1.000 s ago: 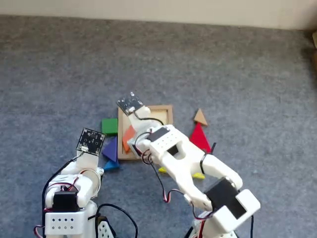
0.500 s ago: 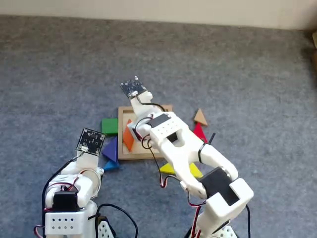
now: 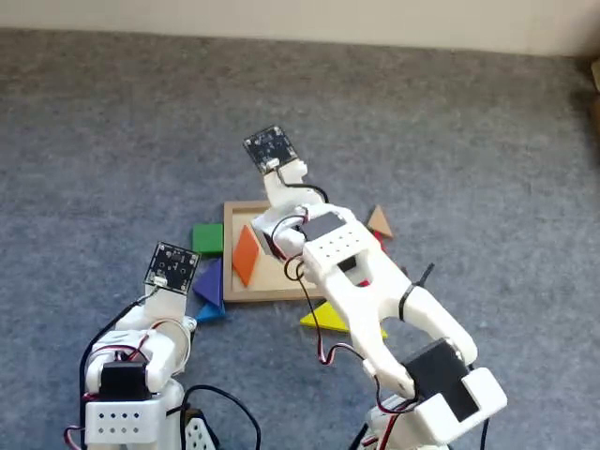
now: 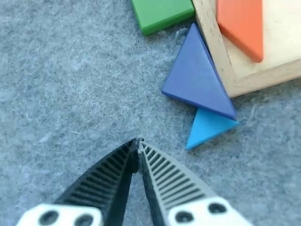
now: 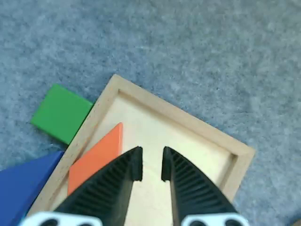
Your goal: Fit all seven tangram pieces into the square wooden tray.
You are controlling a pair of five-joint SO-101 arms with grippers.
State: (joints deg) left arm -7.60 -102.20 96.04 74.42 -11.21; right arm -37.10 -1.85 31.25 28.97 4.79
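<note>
The square wooden tray (image 3: 298,293) lies mid-table with an orange parallelogram (image 3: 245,254) flat in its left part. My right gripper (image 5: 150,162) hovers over the tray's bare floor (image 5: 188,150) beside the orange piece (image 5: 94,157); it is open a little and holds nothing. My left gripper (image 4: 138,143) is shut and empty above the carpet, short of the dark blue triangle (image 4: 197,77) and the small light blue triangle (image 4: 207,127). The dark blue triangle touches the tray's rim (image 4: 214,52). A green square (image 3: 207,237) lies just left of the tray.
A yellow triangle (image 3: 319,319) lies in front of the tray, partly under the right arm. A small tan triangle (image 3: 380,221) and a red triangle (image 3: 377,242), mostly covered by the arm, lie to the tray's right. Grey carpet spreads all around.
My right gripper has let go of the orange parallelogram, which now lies in the tray, and has moved back toward the tray's far side. The left arm has kept still.
</note>
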